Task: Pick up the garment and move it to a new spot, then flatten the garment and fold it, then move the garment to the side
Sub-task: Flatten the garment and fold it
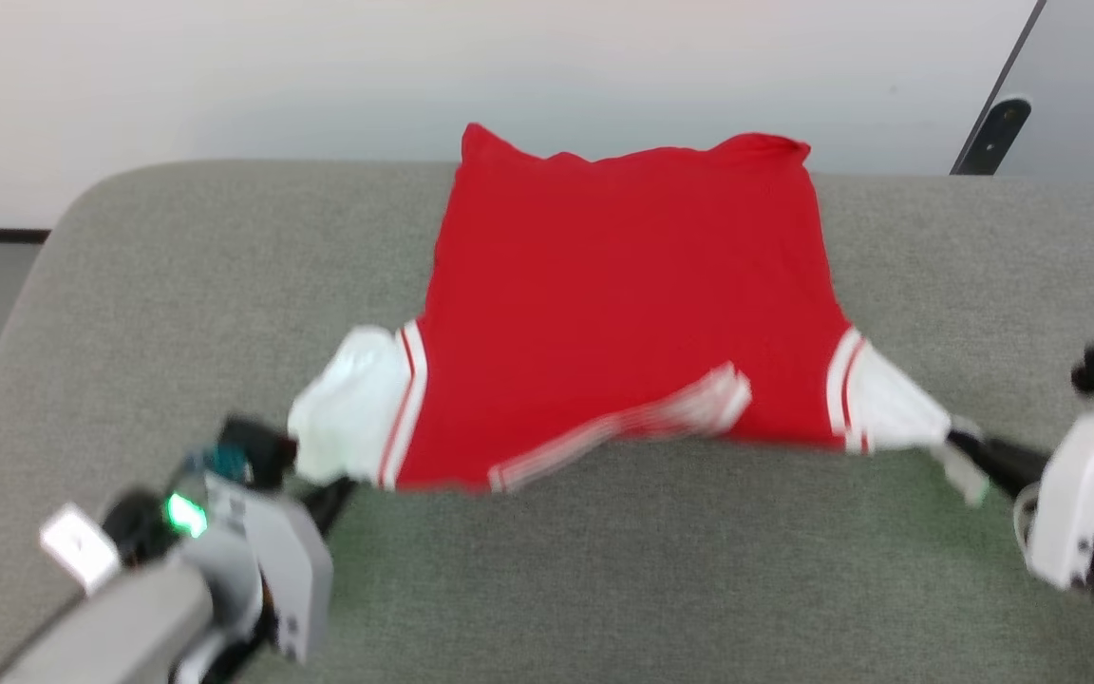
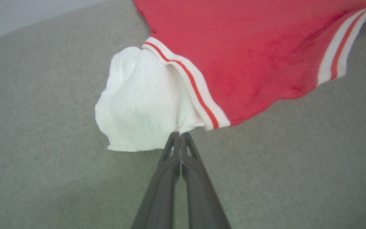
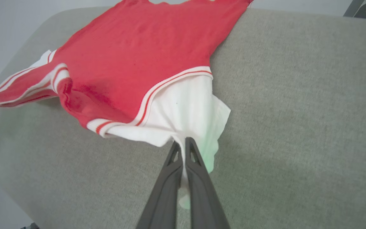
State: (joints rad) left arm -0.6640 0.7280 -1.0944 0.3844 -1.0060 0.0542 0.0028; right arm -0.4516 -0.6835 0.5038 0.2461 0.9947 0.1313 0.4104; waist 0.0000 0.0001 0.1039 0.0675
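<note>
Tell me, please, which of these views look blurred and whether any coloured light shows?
Head view: motion blur smears the striped trim of the garment and the right claw; a green lamp glows on the left wrist. Left wrist view: sharp around the left claw. Right wrist view: faint green tint on the white sleeve.

Can't resolve stripes on trim (image 1: 623, 427) at garment (image 1: 623, 285) near edge in head view, motion-blurred. Can't see left gripper (image 1: 316, 483) tips there, tucked behind white sleeve (image 1: 348, 418). Loses garment past top & rt edges in left wrist view, past top edge in rt wrist view.
</note>
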